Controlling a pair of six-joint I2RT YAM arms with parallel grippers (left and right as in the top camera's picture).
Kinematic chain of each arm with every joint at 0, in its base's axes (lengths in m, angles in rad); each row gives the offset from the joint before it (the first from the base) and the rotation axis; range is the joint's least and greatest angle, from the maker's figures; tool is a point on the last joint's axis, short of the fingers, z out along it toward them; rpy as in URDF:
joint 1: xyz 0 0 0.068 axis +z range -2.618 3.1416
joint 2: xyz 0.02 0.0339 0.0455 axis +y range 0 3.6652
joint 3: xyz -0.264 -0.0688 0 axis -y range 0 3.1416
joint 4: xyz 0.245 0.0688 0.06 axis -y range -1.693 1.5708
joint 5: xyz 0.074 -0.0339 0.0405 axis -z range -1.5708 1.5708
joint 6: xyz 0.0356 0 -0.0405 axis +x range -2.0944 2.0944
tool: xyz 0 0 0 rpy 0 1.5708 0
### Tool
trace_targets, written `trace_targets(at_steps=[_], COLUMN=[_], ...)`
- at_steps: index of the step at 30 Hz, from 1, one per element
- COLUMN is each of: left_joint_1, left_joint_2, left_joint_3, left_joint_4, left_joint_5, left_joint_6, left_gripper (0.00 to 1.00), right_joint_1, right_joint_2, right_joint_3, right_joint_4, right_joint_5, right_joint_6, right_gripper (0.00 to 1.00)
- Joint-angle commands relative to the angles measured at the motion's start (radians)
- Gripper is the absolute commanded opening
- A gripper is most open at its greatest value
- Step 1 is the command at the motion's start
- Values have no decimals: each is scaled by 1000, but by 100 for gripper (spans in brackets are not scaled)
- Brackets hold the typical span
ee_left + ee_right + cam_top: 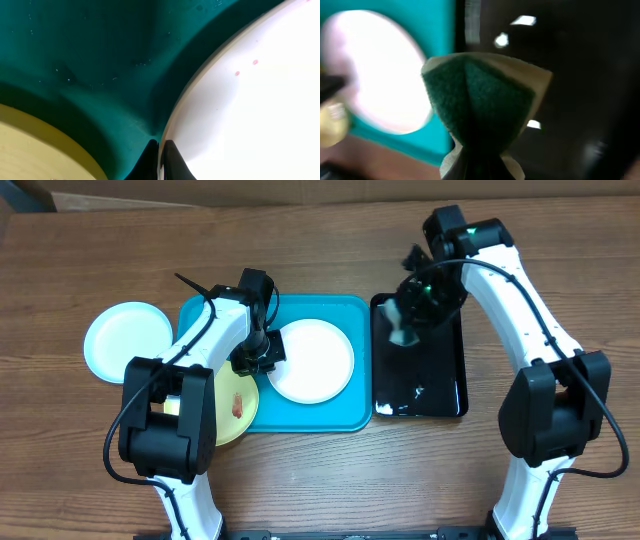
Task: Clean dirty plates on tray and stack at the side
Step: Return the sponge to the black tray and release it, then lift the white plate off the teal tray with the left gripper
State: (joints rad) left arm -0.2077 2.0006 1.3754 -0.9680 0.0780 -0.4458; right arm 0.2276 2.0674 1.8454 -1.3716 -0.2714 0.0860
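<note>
Your tray [345,312] is carrying a white plate [315,360] and a yellow-green plate [235,415]. Your left gripper [262,357] is pinching the white plate's rim; your right gripper [405,323] is clamping a sponge [480,100].

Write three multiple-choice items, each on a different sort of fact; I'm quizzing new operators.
1. The round light blue plastic plate lies: A on the wooden table, left of the rectangular turquoise plastic tray; B on that tray; C atop another plate.
2. Plates in view: A two; B three; C four.
3. The right pincer is: A open; B shut on the green sponge; C unseen.
Answers: 1 A, off the tray; 2 B, plus a round white plastic plate and a round yellow-green plastic plate; 3 B, sponge pinched.
</note>
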Motion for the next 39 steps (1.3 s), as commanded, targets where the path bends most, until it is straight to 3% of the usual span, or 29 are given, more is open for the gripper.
trace_targets(at_steps=[1,10,18,21,26,35,39], left_joint_1=[-2,-2,-2,-2,-2,-3,-5], left_joint_2=[-13,-13,-13,-13,-13,-13,-13], left_joint_3=[15,15,15,15,15,11,-3], left_joint_4=[4,5,5,5,5,5,11], left_joint_5=[-7,-7,-8,-8,-8,-8,-11], left_joint_6=[5,5,5,5,5,5,5], left_gripper=[4,4,4,4,6,8,10], right_joint_1=[1,8,13,13,12,-52,-134], right_joint_2=[-12,-12,-12,-13,-13,-13,-13], right_joint_3=[-76,-299,-310,-289,-178,38,59], right_joint_4=[40,254,268,259,199,47,47], right_joint_5=[219,324,321,302,286,296,296], right_joint_6=[77,130,127,122,119,125,128], right_gripper=[4,4,36,42,66,87,91])
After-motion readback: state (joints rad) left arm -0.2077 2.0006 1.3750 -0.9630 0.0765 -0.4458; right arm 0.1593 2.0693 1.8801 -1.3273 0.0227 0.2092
